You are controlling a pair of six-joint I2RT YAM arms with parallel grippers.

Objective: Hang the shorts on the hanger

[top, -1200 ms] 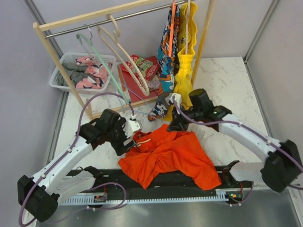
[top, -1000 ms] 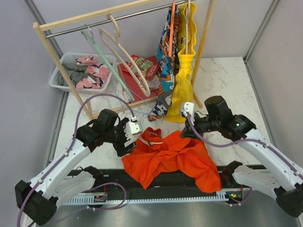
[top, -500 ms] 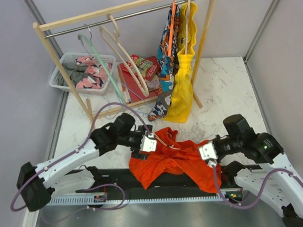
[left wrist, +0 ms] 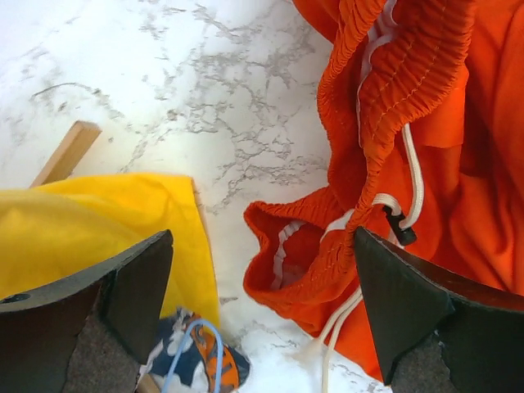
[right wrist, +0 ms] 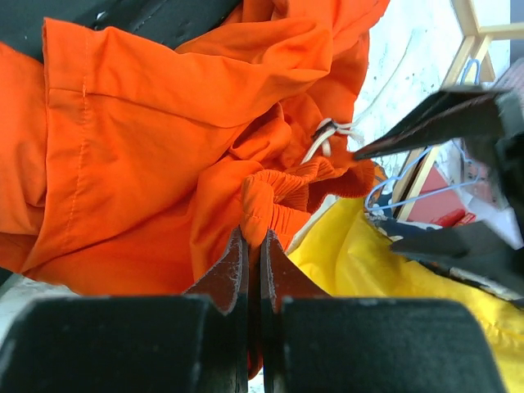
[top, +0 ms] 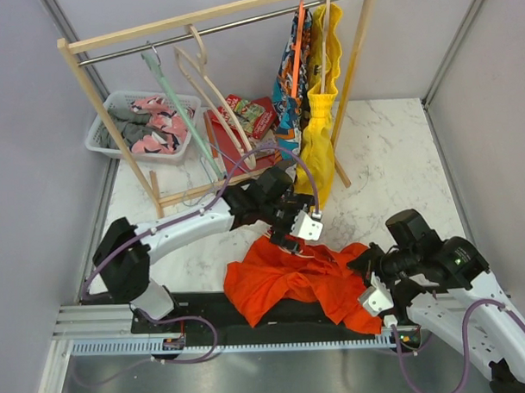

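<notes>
Crumpled in a heap on the marble table [top: 390, 149], toward its near edge and partly over the black mat [top: 197, 304]: the shorts [top: 291, 277], waistband and white drawstring turned up at the far side. Directly over that waistband, the left gripper [top: 300, 234], spread as wide as it goes and holding nothing. Seen through the left wrist camera, left gripper [left wrist: 262, 282] with one finger over the hem of the yellow garment [left wrist: 82, 221] and the other over orange cloth, the open waistband and drawstring of the shorts [left wrist: 393, 147] lying between and below the two, not touched. At the right side of the heap, holding the waistband up well above the table, the right gripper [top: 375, 296]. Through the right wrist camera, right gripper [right wrist: 252, 246] pressed fully together, a ribbed orange fold of the shorts [right wrist: 164, 131] bunched just past the tips; a thin pinch of cloth caught there.
</notes>
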